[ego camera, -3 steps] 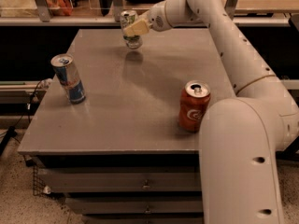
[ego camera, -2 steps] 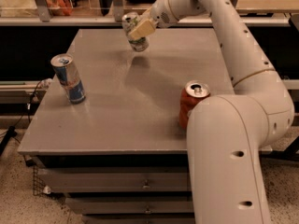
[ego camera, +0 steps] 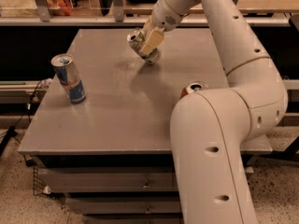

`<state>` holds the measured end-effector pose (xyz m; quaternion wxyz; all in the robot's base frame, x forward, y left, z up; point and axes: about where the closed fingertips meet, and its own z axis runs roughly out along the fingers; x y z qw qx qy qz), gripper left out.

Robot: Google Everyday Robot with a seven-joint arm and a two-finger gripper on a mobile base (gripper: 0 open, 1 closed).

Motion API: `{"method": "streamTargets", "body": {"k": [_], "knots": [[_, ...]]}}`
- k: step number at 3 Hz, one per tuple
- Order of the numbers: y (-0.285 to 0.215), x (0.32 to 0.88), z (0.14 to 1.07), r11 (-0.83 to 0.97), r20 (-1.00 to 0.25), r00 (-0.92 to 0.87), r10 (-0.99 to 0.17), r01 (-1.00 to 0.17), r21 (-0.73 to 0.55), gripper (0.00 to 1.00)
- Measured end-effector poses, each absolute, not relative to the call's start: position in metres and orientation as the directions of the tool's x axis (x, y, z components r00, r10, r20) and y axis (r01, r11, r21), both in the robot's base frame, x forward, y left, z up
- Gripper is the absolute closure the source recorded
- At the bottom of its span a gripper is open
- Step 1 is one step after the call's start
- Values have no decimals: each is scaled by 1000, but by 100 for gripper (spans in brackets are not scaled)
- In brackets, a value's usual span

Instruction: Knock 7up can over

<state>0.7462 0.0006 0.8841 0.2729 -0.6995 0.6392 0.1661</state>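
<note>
gripping the tilted 7up can (ego camera: 137, 38), the end effector (ego camera: 148, 45) hangs over the table (ego camera: 117, 115).

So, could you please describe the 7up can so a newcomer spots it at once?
Look at the far side of the grey table, where the gripper meets the 7up can. It is silvery and the only one tilted; the blue-and-silver can at left and the red can nearer the front stand upright.
</note>
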Motion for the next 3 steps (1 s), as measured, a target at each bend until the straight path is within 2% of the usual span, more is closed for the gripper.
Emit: {"method": "streamTargets", "body": {"k": [1,2,3], "knots": [[1,746,886,-34,-581,128,-804,-985,-170,100],[-12,739,892,-97,-515,190,-836,-975,-202,100],[-6,728,898,-232,-460,324,-827,-941,-245,83]]}}
